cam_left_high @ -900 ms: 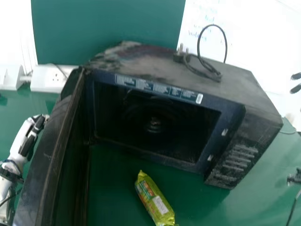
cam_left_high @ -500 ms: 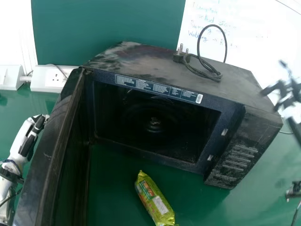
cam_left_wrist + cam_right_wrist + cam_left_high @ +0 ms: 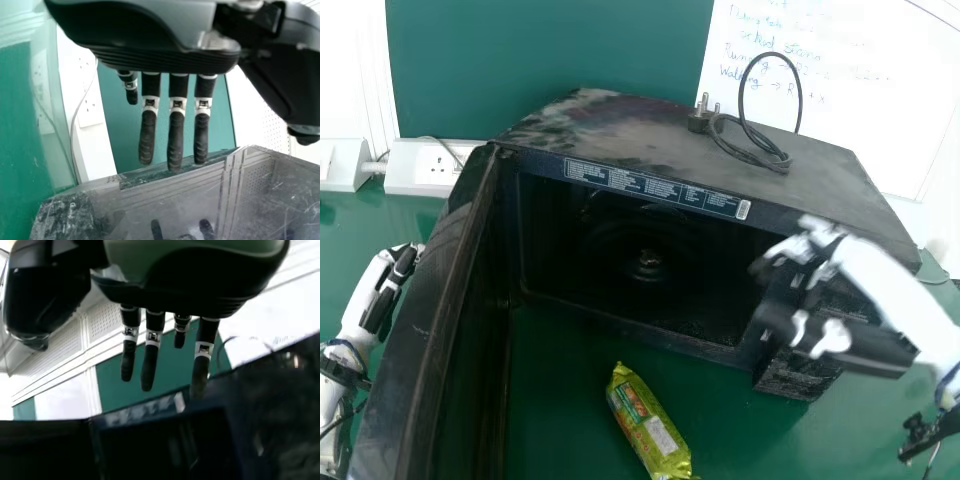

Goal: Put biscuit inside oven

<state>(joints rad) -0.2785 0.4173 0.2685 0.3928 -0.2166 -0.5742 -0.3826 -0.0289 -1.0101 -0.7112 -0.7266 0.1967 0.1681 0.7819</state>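
My right hand (image 3: 820,300) is over the control-panel side of the black oven (image 3: 690,135), its fingers reaching toward the cavity opening. In the right wrist view the fingers of my right hand (image 3: 151,355) hang straight and hold nothing. The yellow-green biscuit packet (image 3: 650,425) lies on the green table in front of the oven, apart from both hands. At the far left, outside the door, is my left hand (image 3: 388,285). The left wrist view has my left hand (image 3: 176,120) with straight fingers above the door's surface.
The oven door (image 3: 430,330) stands wide open on the left. A coiled power cord (image 3: 750,140) with its plug rests on top of the oven. A white socket box (image 3: 425,168) is at the back left, and a whiteboard (image 3: 880,90) is behind.
My right hand has come in from the right edge and moved left and down to the front of the oven. The left hand, the oven and the packet have stayed put.
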